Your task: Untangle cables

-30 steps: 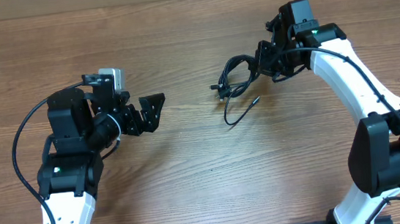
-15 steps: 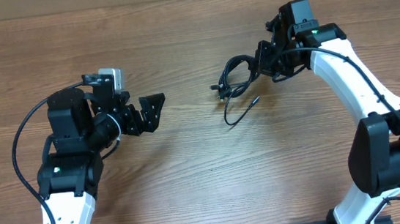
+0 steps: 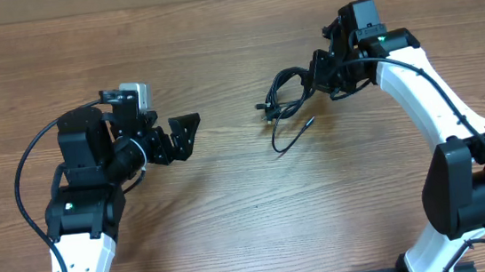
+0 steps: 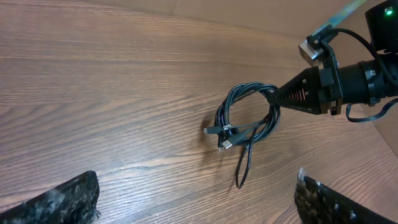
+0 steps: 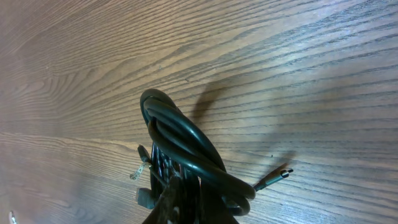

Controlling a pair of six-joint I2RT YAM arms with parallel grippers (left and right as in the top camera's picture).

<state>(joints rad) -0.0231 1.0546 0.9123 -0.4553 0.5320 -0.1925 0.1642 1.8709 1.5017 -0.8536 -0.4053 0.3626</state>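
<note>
On the left, the left gripper [image 3: 182, 133] hangs over the wooden table [image 3: 232, 208] with its jaws spread wide and nothing between them. In its own wrist view only the two dark fingertips [image 4: 62, 199] show, cut off at the bottom corners.

Toward the middle right are the cables [image 3: 283, 107], a small black bundle of loops held up above the table, well apart from the left gripper. Small plug ends [image 4: 225, 134] stick out at the bundle's left side, too small to make out their type. One loose tail [image 3: 310, 120] curls away below the loops.

On the right, the right gripper [image 3: 316, 80] has its jaws pressed together, pinching the right edge of the loops. In the right wrist view the coil fills the foreground and hides most of the fingers, which are cut off at the bottom edge. A green light [image 3: 382, 38] glows on that arm.
</note>
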